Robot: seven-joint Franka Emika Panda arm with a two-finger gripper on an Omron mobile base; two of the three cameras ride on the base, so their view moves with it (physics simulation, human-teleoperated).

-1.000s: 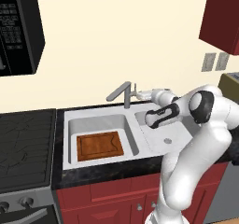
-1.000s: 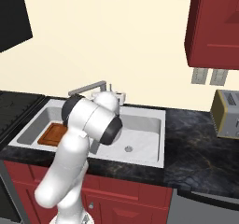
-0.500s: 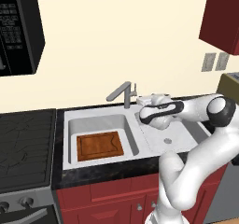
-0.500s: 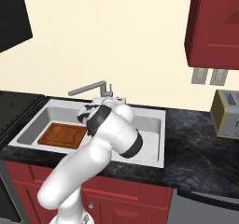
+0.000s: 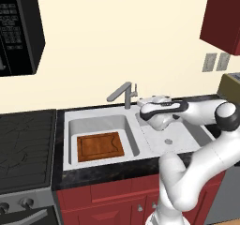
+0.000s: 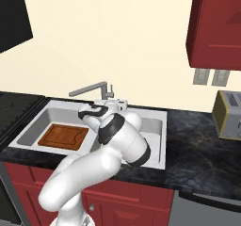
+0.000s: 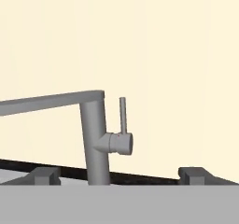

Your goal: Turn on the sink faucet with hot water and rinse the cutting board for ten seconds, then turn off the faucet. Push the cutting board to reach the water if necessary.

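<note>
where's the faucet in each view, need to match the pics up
Left base view: the sink faucet stands behind the sink, just above centre, spout angled left.
Right base view: left of centre, spout reaching left above the cutting board.
Hand view: large, centre-left, lever upright on its right.
Shared landmark: the cream wall behind it.

A black microwave (image 5: 21, 29) is seen at the upper left of the left base view, above a dark stove (image 5: 26, 146) at the lower left. Red cabinets (image 6: 214, 25) are hung at the upper right of the right base view, with two grey outlets (image 6: 211, 76) on the cream wall (image 6: 117, 46) beneath. A toaster (image 6: 229, 114) is set on the black speckled bench (image 6: 197, 149) at the right edge. Red doors (image 5: 105, 205) are fitted below.
</note>
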